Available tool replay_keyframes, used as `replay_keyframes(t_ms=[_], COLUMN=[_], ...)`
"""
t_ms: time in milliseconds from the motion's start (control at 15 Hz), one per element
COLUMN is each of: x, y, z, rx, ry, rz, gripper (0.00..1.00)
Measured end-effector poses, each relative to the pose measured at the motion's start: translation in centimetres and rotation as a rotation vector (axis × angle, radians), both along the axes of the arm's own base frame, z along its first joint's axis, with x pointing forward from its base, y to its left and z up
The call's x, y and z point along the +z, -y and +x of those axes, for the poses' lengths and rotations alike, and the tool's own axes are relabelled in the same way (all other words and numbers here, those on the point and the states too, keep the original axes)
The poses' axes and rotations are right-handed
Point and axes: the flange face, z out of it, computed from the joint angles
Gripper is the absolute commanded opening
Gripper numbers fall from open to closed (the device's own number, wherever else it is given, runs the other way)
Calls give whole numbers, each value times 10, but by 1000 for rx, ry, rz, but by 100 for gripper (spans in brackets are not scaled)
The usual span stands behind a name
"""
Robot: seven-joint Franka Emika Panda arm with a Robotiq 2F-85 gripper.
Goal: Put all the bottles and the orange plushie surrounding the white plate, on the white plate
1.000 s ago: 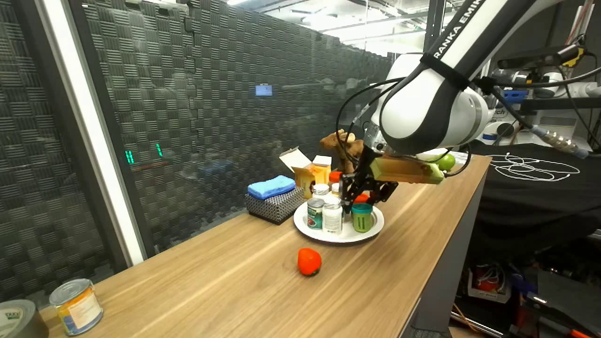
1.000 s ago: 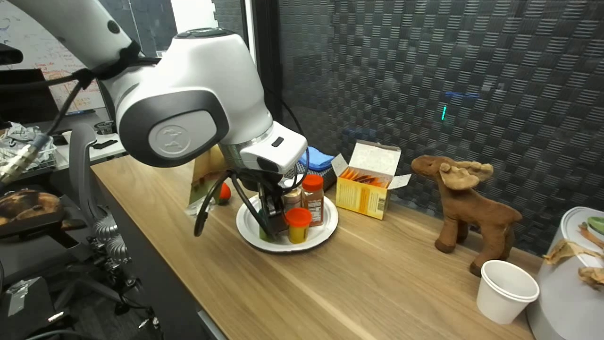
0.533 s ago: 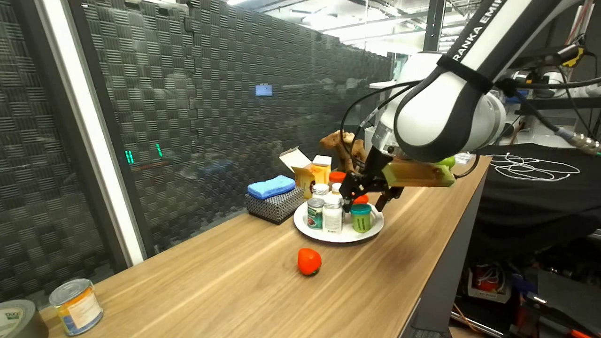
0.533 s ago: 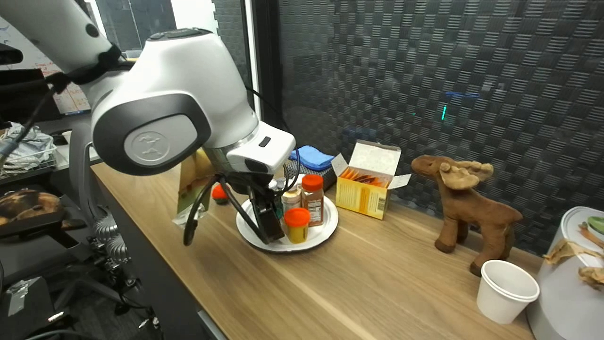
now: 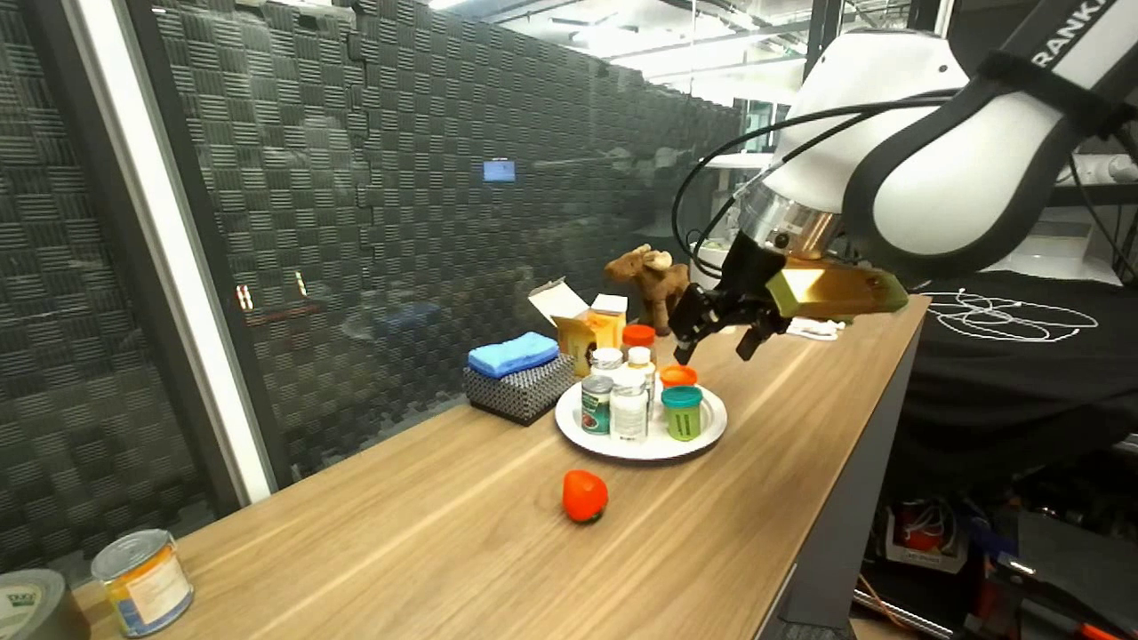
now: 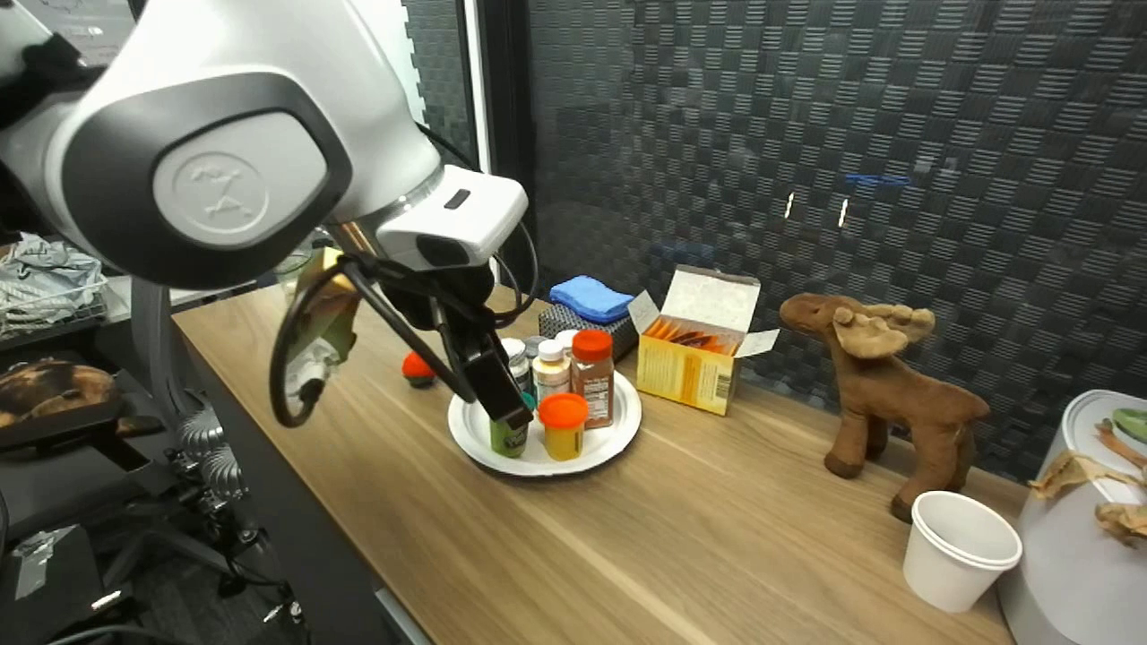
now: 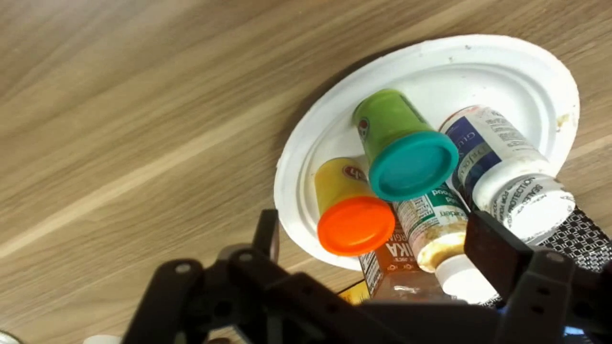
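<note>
Near the crowded plate (image 7: pixel 526 76), my fingers (image 7: pixel 497 251) hang spread and empty; sweeping low across it, I could knock the red-capped bottle (image 6: pixel 596 385) into the other bottles (image 6: pixel 552 369).

A dark, block-textured wall (image 6: pixel 851 116), broken by a pale strip (image 5: pixel 171 231), runs along one long edge of the wooden surface (image 6: pixel 627 537). Black cloth (image 5: pixel 996 373) drapes beyond the opposite edge; ceiling light (image 5: pixel 756 71) shows above the wall.

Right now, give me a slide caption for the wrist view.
Past the open, empty end effector, a plate holds bottles, a green tub and a yellow tub.
</note>
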Motion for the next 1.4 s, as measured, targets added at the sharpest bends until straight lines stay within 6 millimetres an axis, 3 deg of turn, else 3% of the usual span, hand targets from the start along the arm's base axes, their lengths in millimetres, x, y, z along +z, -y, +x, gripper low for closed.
replay_keyframes(t_ms=[200, 533, 733, 1067, 1400], x=[6, -7, -15, -44, -60], y=[-34, -155, -202, -223, -208], z=[-7, -16, -3, 27, 46], rx=[-38, 5, 45, 101, 170], ry=[-122, -368, -402, -407, -353], rz=[13, 106, 118, 90, -4], gripper=[100, 100, 100, 100, 100])
